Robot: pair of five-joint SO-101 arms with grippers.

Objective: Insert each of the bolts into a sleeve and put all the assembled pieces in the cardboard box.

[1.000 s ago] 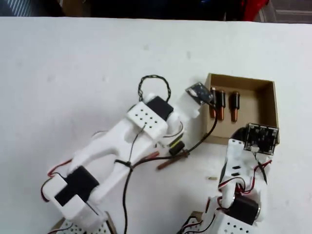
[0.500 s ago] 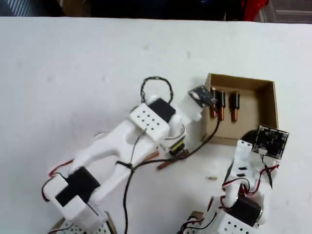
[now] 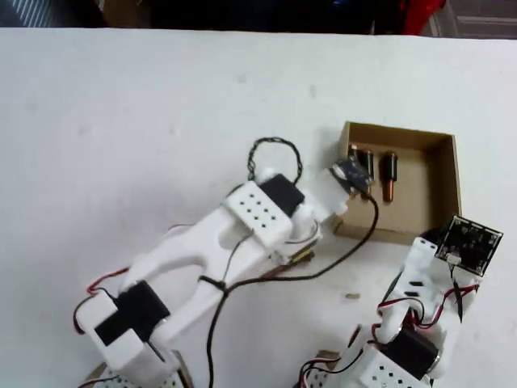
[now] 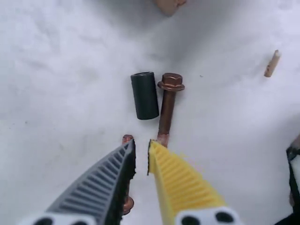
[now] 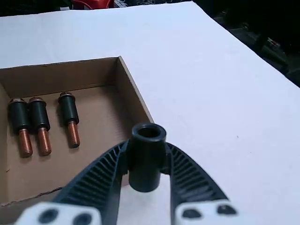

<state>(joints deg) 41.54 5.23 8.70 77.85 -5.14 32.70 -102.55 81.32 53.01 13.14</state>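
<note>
The right gripper is near the arms' side of the table. Its two dark fingers are closed on a black sleeve, which stands upright between them with its hole facing up. This held sleeve is close to a corner of the cardboard box.

The left gripper has one grey and one yellow finger. They are almost together, with only a thin gap between the tips, and nothing is clamped in this gap. The yellow tip is at the threaded end of a copper bolt that lies flat on the table. A loose sleeve, also black, lies just beside this bolt and nearly parallel to it. A second bolt lies mostly under the grey finger; whether the finger touches it I cannot tell. A small tan peg lies well apart from these parts.

Farther away, in the box, three assembled pieces lie side by side on the floor. Each one is a copper bolt with a black sleeve at its head end. Two of them are close together, and the third is a little apart.
</note>
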